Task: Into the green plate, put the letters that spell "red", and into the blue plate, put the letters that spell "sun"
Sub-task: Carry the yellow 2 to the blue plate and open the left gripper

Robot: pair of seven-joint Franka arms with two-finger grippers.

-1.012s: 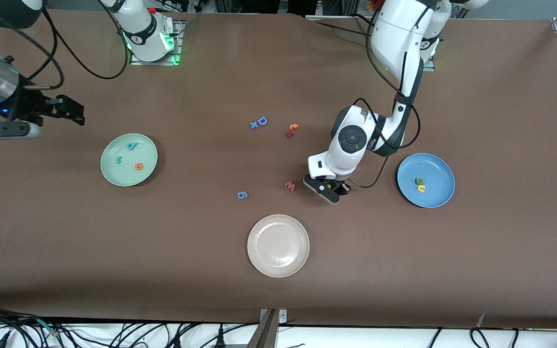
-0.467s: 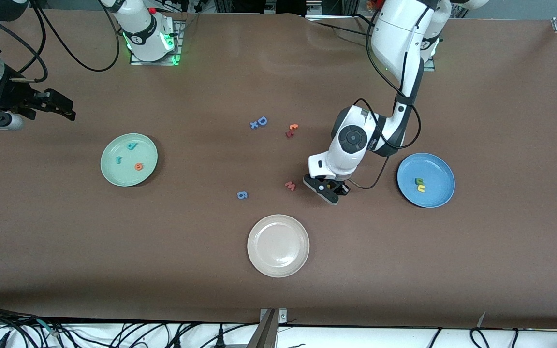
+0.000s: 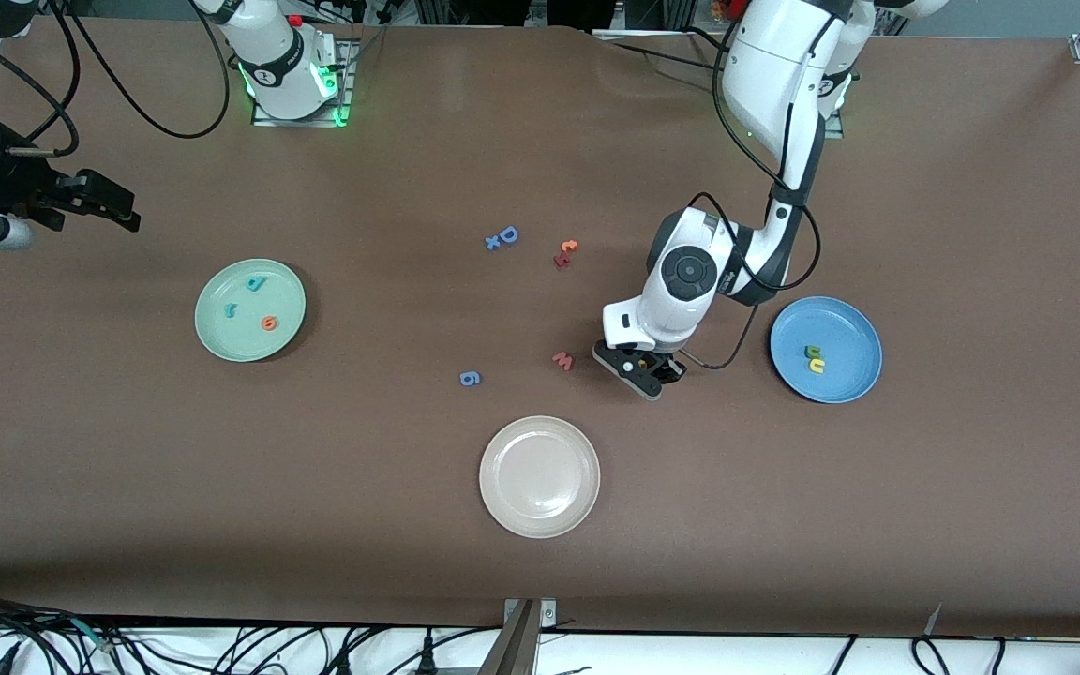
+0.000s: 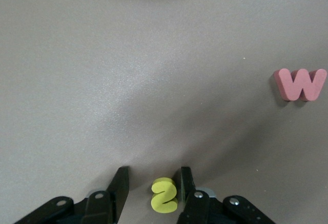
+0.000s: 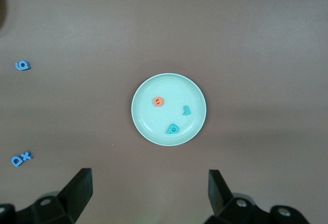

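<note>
I see the left gripper low over the table beside the blue plate, fingers astride the chunky yellow foam "s", which lies flat, one finger touching; since the earlier frame they've parted slightly. Right gripper hangs released high up beside the mint-green plate, retreated toward the table's end.

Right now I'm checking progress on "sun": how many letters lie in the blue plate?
2: a green letter and a yellow letter, touching, in the blue plate. The yellow "s" sits on the table between the left gripper's fingers.
</note>
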